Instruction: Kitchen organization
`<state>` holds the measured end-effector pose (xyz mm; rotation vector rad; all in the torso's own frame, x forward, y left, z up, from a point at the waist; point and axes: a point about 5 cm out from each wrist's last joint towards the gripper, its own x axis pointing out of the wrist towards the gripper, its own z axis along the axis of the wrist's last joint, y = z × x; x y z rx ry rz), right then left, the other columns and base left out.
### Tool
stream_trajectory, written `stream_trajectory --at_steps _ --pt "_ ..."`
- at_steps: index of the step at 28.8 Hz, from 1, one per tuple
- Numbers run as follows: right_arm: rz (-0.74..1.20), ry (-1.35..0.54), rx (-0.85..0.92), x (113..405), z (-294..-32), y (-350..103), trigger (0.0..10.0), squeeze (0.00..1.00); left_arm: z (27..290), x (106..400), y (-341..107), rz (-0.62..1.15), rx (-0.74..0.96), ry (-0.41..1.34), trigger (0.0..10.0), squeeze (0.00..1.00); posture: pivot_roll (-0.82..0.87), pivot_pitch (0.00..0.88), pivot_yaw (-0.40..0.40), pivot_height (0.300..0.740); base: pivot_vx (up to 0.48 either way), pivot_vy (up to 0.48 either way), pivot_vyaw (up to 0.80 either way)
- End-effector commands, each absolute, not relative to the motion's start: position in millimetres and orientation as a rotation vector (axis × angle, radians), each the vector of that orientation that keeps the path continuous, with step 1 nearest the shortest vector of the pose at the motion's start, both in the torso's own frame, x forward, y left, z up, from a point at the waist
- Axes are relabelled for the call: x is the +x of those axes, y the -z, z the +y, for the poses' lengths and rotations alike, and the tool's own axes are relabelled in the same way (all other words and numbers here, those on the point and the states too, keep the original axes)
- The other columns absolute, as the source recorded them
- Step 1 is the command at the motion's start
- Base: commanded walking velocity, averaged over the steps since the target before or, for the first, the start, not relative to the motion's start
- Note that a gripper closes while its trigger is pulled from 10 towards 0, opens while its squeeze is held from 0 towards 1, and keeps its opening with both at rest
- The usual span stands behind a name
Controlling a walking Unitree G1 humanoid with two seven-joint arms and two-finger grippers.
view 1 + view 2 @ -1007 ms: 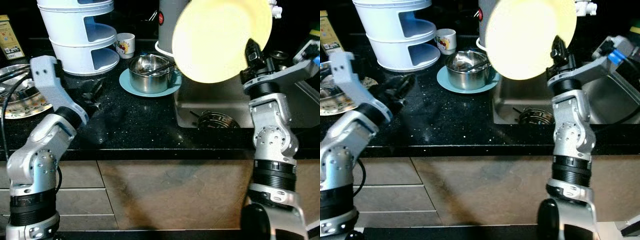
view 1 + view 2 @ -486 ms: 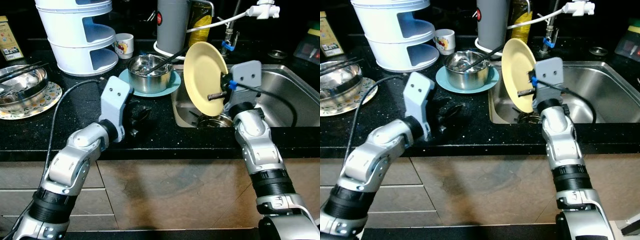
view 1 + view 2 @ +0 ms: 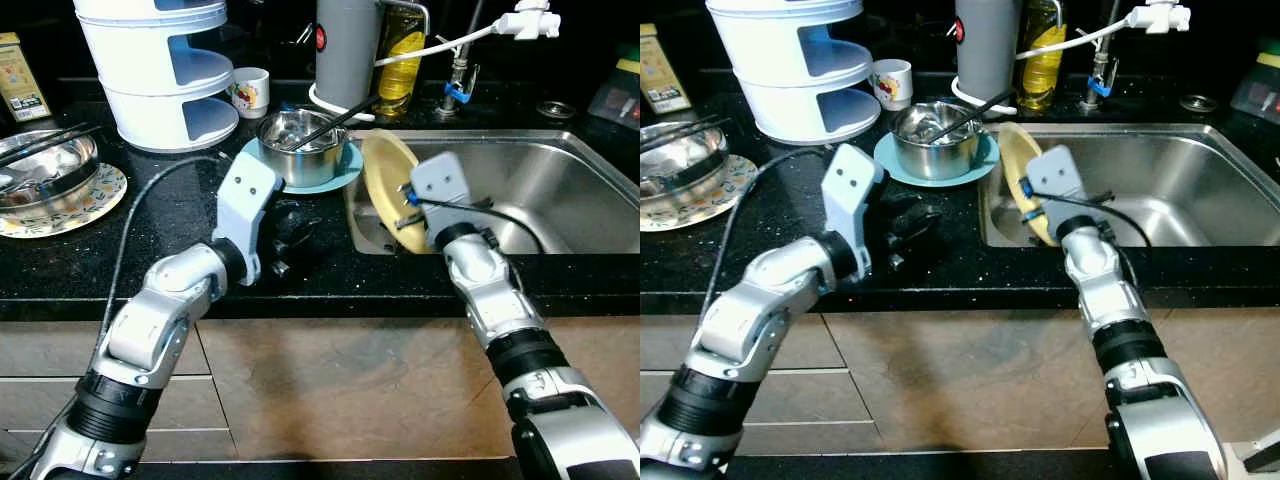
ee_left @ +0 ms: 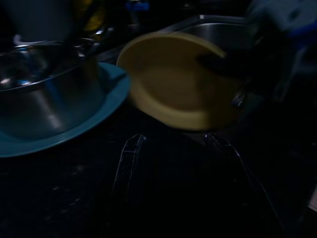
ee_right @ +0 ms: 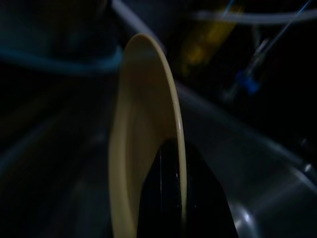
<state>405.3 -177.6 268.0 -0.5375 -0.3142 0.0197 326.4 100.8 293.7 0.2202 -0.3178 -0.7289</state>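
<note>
Pinching yellow plate (image 3: 385,180) edge, right fingers (image 5: 166,198) closed (left fingers (image 4: 130,158) apart)

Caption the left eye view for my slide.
Right pincer holds a yellow plate on edge at the sink.

Dark kitchen counter with a steel sink.
A speckled black countertop (image 3: 150,225) ran left of the stainless sink (image 3: 560,190); brown cabinet fronts (image 3: 340,390) stood below, nearer.
</note>
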Motion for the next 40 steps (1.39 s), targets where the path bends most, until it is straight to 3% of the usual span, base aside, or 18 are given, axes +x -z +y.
stream_trajectory --at_steps 1,2,3,4,5,6,15,16,21,22,23,32,36,40 --pt "-0.268 0.011 -0.562 408.8 -186.9 -267.4 1.6 0.00 92.3 324.2 -291.9 -0.301 0.212 0.784 10.0 0.00 0.07 0.192 0.005 0.740 0.000 0.000 0.00" --pt "-0.262 0.021 -0.559 409.7 -189.1 -268.1 1.6 0.00 90.3 323.7 -292.9 -0.302 0.208 0.795 10.0 0.00 0.07 0.195 0.006 0.740 0.000 0.000 0.00" --pt "-0.251 0.034 -0.571 410.8 -192.1 -270.0 4.9 0.00 87.6 323.5 -293.7 -0.294 0.212 0.810 10.0 0.00 0.07 0.195 0.006 0.740 0.000 0.000 0.00" --pt "-0.251 0.034 -0.571 410.8 -192.1 -270.0 4.9 0.00 87.6 323.5 -293.7 -0.294 0.212 0.810 10.0 0.00 0.07 0.195 0.006 0.740 0.000 0.000 0.00" --pt "-0.246 0.040 -0.567 411.6 -193.5 -271.0 8.3 0.00 87.1 324.1 -293.9 -0.290 0.215 0.811 10.0 0.00 0.07 0.198 0.007 0.740 0.000 0.000 0.00" --pt "-0.243 0.046 -0.572 412.1 -194.9 -272.1 10.0 0.00 86.6 324.6 -294.2 -0.289 0.217 0.814 10.0 0.00 0.07 0.198 0.007 0.740 0.000 0.000 0.00" --pt "-0.219 0.058 -0.568 414.5 -201.4 -273.5 10.0 0.00 85.3 326.5 -294.8 -0.277 0.221 0.828 10.0 0.00 0.06 0.199 0.007 0.740 0.000 0.000 0.00" --pt "-0.216 0.056 -0.564 414.8 -201.7 -273.3 10.0 1.00 85.6 326.7 -295.0 -0.277 0.220 0.825 10.0 0.00 0.06 0.199 0.007 0.740 0.000 0.000 0.00" --pt "-0.231 0.076 -0.537 415.2 -202.9 -276.5 10.0 1.00 87.8 328.0 -296.7 -0.294 0.215 0.789 10.0 0.00 0.06 0.200 0.007 0.740 0.000 0.000 0.00" --pt "-0.242 0.079 -0.526 415.2 -202.6 -278.7 10.0 0.36 88.5 328.4 -297.4 -0.300 0.213 0.781 10.0 0.00 0.06 0.200 0.007 0.740 0.000 0.000 0.00" --pt "-0.266 0.075 -0.508 415.0 -201.1 -282.9 10.0 0.00 89.5 328.9 -298.7 -0.309 0.209 0.768 10.0 0.00 0.06 0.201 0.005 0.740 0.000 0.000 0.00" --pt "-0.460 0.062 -0.230 408.5 -194.0 -314.1 10.0 0.00 100.4 329.3 -311.8 -0.372 0.138 0.680 10.0 0.00 0.07 0.199 0.002 0.740 0.000 0.000 0.00" --pt "-0.540 0.009 -0.071 399.8 -189.1 -322.4 10.0 0.00 117.5 329.0 -313.8 -0.368 0.084 0.585 10.0 0.00 0.07 0.199 0.002 0.740 0.000 0.000 0.00" --pt "-0.545 -0.042 -0.023 393.0 -183.8 -315.7 10.0 0.00 132.2 325.4 -306.0 -0.344 0.109 0.542 10.0 0.00 0.06 0.200 0.000 0.740 0.000 0.000 0.00"
